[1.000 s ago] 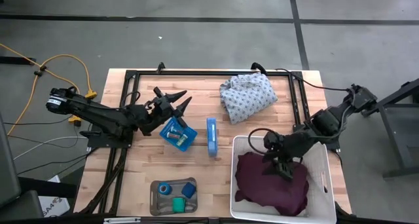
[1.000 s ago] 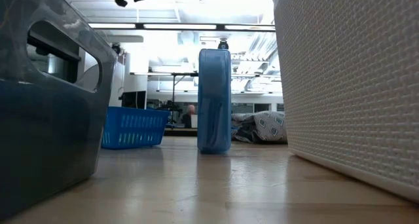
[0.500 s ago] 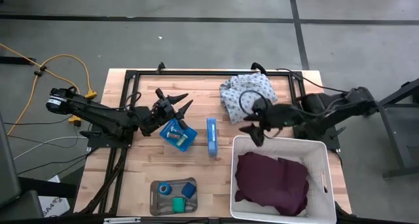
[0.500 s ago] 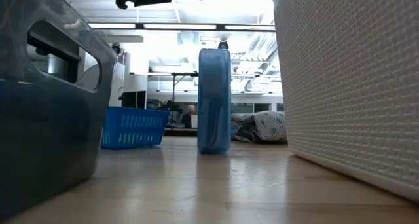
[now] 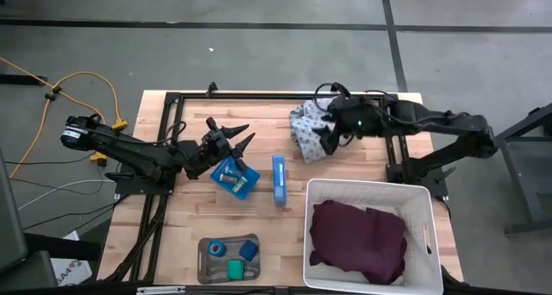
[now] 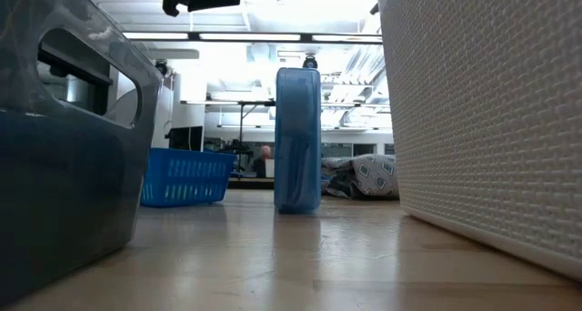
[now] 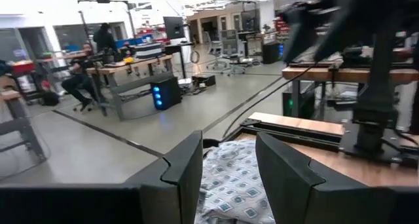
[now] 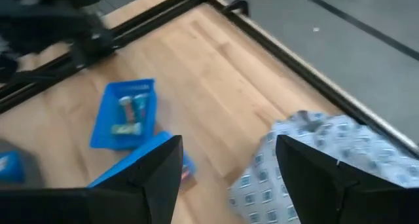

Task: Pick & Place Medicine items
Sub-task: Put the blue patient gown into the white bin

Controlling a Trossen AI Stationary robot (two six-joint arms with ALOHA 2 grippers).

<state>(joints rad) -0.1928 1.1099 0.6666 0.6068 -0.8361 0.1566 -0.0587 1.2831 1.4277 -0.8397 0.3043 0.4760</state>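
The medicine items lie in two places. A blue roll (image 5: 216,247), a green roll (image 5: 235,267) and a small blue block (image 5: 248,249) sit in a grey tray (image 5: 203,269) at the near edge. Small pale pieces (image 5: 228,179) lie in a blue basket (image 5: 244,188), which also shows in the right wrist view (image 8: 98,133). My left gripper (image 5: 244,131) (image 7: 228,145) hovers open just beyond that basket, holding nothing. My right gripper (image 5: 326,141) (image 8: 229,152) hangs open and bare above a patterned cloth (image 5: 341,118) at the far side.
A narrow blue box (image 5: 279,179) stands on edge mid-table. A white basket (image 5: 427,204) with a maroon cloth (image 5: 358,239) fills the near right corner. A black frame (image 5: 259,97) runs along the far edge. Bare wood lies between the tray and the blue basket.
My right gripper has swung from above the maroon cloth in the white basket toward the table's far edge and a little left. It now hangs over the patterned cloth, still open and holding nothing. The objects have not moved.
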